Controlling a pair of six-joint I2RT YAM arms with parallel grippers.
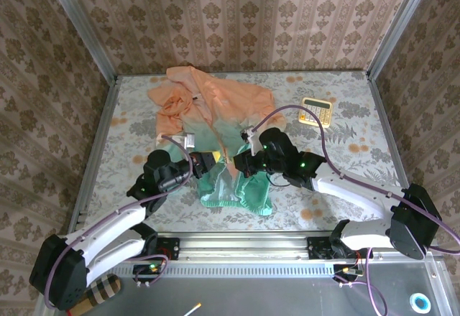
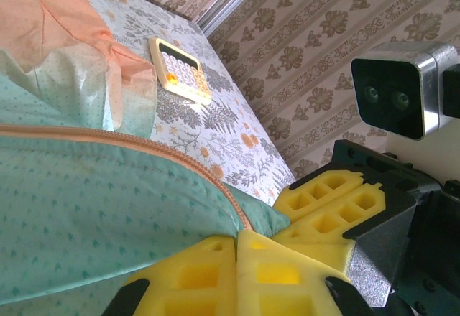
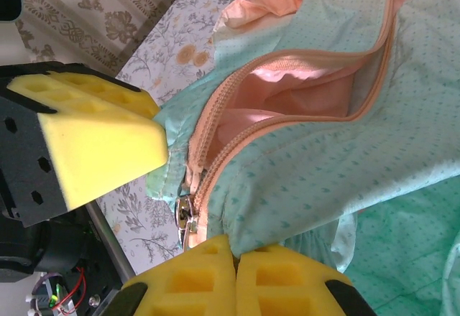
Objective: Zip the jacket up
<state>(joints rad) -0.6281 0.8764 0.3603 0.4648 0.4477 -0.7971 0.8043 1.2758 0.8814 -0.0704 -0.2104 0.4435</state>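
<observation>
The jacket [image 1: 215, 115] lies spread on the table, peach-orange at the far end and mint green toward me. Its front zipper [image 3: 287, 68] gapes open, showing the pink lining. My left gripper [image 1: 206, 164] is shut on the mint fabric at the zipper tape [image 2: 215, 179] near the hem; its yellow fingers [image 2: 194, 273] meet with cloth pinched between them. My right gripper [image 1: 241, 162] is shut on the mint fabric just beside the metal zipper slider [image 3: 187, 212]. The two grippers stand close together; the left fingers [image 3: 93, 140] sit just across the zipper from the right gripper [image 3: 236, 248].
A yellow-and-white calculator [image 1: 315, 110] lies on the floral tablecloth at the far right of the jacket, also in the left wrist view as the calculator [image 2: 180, 68]. Metal rails [image 1: 93, 151] edge the table, with patterned walls close behind.
</observation>
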